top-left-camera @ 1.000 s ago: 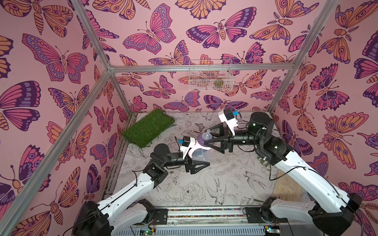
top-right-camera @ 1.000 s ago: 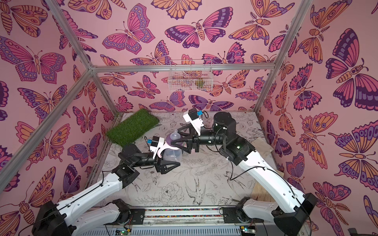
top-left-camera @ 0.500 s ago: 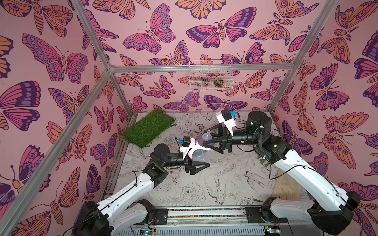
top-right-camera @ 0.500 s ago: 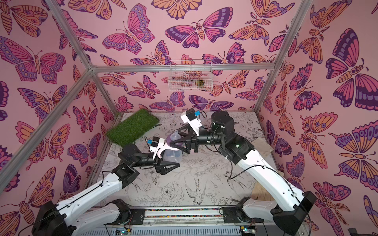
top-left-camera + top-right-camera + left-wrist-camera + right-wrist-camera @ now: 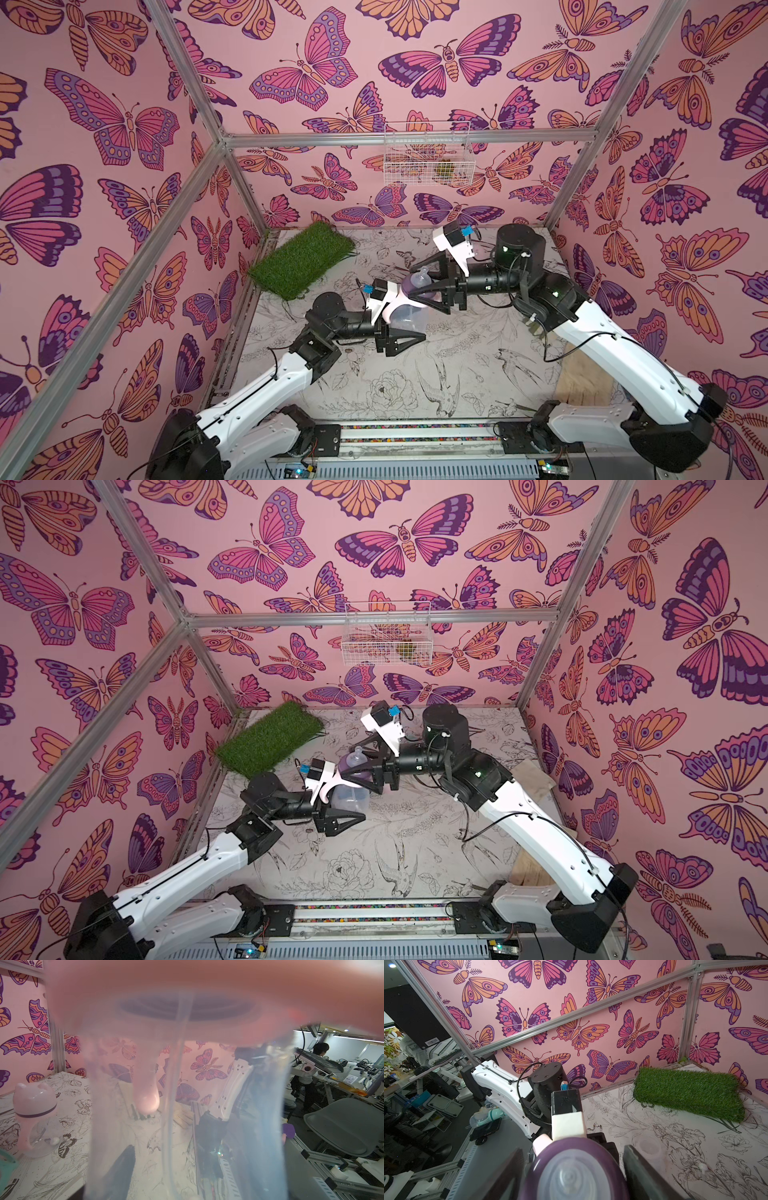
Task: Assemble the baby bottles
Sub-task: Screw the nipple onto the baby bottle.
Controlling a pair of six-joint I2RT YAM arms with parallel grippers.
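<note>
Not much is changing versus a second back. The right arm is nudging its upper joint a touch closer to the bottle and rolling its wrist slightly, while the left arm is sitting right where it was.

The right tool is standing with its jaws apart, straddling the purple collar. The right wrist view is showing a sliver of gap on one side, so it's looking loose rather than pinching. The left tool is clamping the clear bottle by its body over the middle of the bench. The bottle is tilting, with the nipple pointing up toward the back wall. A pink ring is sitting just under the collar.

Pose-wise, both arms are reaching in from the front edge with elbows bent. The wrists are lying roughly level and pointing at each other, so the tools are meeting nose to nose.

Counting:
- Two arms, two tools.
- Two bottles I'm seeing: the held one, plus a second bottle standing upright on the bench wearing its eared cap.
- One teal piece poking in at the edge of the left wrist view, too cut off to identify.
- One grass mat lying in the back left corner.
- One wire basket hanging on the back wall.
</note>
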